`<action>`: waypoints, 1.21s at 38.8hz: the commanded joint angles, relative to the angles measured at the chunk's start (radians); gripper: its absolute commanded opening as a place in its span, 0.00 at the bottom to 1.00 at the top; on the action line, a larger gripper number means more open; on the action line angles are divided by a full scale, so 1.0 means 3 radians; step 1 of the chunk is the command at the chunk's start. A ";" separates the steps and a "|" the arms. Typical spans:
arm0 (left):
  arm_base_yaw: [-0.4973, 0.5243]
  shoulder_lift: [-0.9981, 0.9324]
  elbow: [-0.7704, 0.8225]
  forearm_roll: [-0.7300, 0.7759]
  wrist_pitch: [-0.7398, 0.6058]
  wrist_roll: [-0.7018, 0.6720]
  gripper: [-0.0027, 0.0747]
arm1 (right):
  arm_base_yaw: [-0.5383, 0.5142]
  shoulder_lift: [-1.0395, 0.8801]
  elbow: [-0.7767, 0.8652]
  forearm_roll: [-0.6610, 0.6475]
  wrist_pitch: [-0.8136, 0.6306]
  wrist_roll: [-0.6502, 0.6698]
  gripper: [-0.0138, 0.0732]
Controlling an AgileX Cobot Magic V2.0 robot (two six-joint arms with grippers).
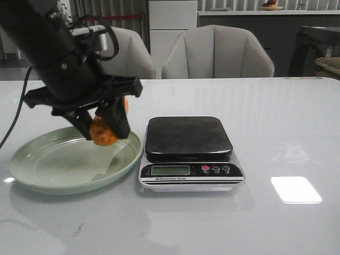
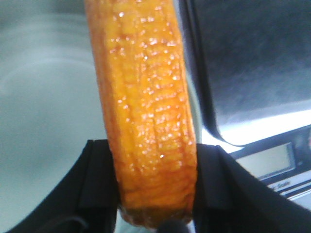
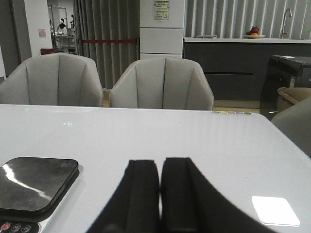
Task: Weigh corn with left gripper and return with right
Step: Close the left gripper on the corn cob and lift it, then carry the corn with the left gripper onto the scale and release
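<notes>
At the left of the front view, the left hand (image 1: pixel 104 125) is clamping the corn (image 1: pixel 103 132) above the right rim of the green plate (image 1: pixel 37 178). The scale (image 1: pixel 189 139) is sitting at center on the white surface (image 1: pixel 287 122). The right hand (image 3: pixel 159 180) is resting with fingers pressed together, holding nothing.

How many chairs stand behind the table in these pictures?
2. One chair is behind the table's left part, partly hidden by the left arm; the other chair is beside it, behind the middle. More may be outside the view.
</notes>
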 commanded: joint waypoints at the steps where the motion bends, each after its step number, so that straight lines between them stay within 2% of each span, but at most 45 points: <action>1: -0.0102 -0.0142 -0.0287 -0.0047 -0.0053 -0.0022 0.18 | -0.0018 -0.0068 0.0022 -0.0035 -0.0260 -0.0026 0.37; 11: -0.0426 -0.0111 -0.0430 -0.0138 -0.0359 -0.0022 0.18 | -0.0018 -0.0068 0.0022 -0.0035 -0.0260 -0.0026 0.37; 21: -0.0634 0.0172 -0.0466 -0.0252 -0.0423 -0.0022 0.22 | -0.0018 -0.0068 0.0022 -0.0035 -0.0260 -0.0026 0.37; 25: -0.0702 0.0268 -0.0474 -0.0276 -0.0509 -0.0022 0.35 | -0.0018 -0.0068 0.0022 -0.0035 -0.0260 -0.0026 0.37; 31: -0.0718 0.0375 -0.0502 -0.0308 -0.0517 -0.0022 0.68 | -0.0018 -0.0068 0.0022 -0.0035 -0.0260 -0.0026 0.37; 34: -0.0718 0.0380 -0.0505 -0.0301 -0.0517 -0.0009 0.75 | -0.0018 -0.0068 0.0022 -0.0035 -0.0260 -0.0026 0.37; 40: -0.0712 0.0336 -0.0577 -0.0269 -0.0456 0.0004 0.74 | -0.0018 -0.0068 0.0022 -0.0035 -0.0260 -0.0026 0.37; 47: -0.0684 0.0042 -0.0573 -0.0020 -0.0443 0.0004 0.68 | -0.0018 -0.0068 0.0022 -0.0035 -0.0260 -0.0026 0.37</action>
